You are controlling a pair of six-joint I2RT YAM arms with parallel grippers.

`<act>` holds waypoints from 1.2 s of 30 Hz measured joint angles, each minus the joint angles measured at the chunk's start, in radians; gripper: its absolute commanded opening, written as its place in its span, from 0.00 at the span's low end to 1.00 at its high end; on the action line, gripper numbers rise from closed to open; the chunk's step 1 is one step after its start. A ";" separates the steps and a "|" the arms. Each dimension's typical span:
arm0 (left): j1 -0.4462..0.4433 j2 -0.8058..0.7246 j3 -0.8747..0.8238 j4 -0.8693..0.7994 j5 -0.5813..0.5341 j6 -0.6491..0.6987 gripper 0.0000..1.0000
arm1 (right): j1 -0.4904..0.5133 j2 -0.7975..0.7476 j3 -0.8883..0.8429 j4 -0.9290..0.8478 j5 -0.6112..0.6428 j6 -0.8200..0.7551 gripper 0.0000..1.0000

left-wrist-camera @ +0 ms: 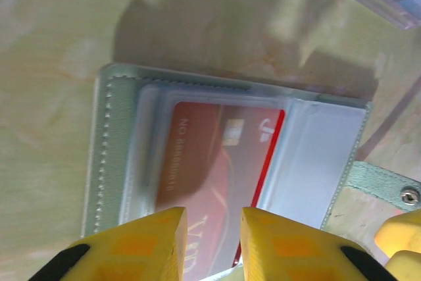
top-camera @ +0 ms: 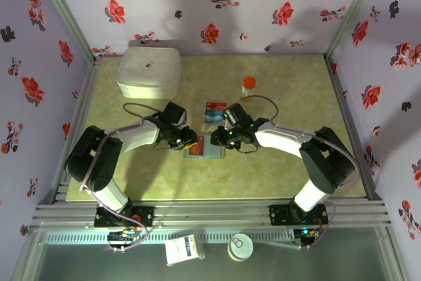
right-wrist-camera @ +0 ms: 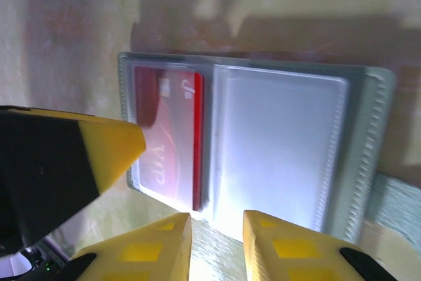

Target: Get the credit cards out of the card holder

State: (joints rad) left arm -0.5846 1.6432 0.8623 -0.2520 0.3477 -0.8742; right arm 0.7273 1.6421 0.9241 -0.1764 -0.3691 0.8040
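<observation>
Top view first: the card holder (top-camera: 210, 150) lies open mid-table, and the left gripper (top-camera: 189, 143) and right gripper (top-camera: 221, 139) crowd in on it from either side.

Left wrist now: a red card (left-wrist-camera: 217, 162) sits under the holder's clear sleeve, its end running in between the yellow fingers (left-wrist-camera: 154, 245). They are narrowly parted, and whether they pinch or only hover I cannot tell.

Right wrist: its fingers (right-wrist-camera: 283, 251) stand a slit apart at the holder's near edge, by the seam between sleeves. Grip or press? Cannot tell.

This looks like the extraction step. Next, I'd say, one side must pin the holder flat while the other draws that card out of its sleeve.
</observation>
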 measured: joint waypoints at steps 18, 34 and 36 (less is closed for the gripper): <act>0.003 -0.039 -0.058 0.016 0.000 0.010 0.25 | 0.028 0.186 0.090 0.037 -0.045 -0.001 0.25; 0.008 -0.059 -0.053 -0.028 -0.014 0.014 0.20 | 0.028 0.176 0.092 -0.024 -0.008 -0.039 0.25; 0.014 -0.059 -0.049 -0.034 -0.017 0.018 0.18 | 0.029 0.169 0.093 -0.033 -0.007 -0.038 0.25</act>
State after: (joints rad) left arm -0.5709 1.5845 0.8131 -0.2859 0.3309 -0.8562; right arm 0.7559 1.8111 1.0168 -0.2092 -0.3759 0.7658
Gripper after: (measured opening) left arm 0.201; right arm 0.249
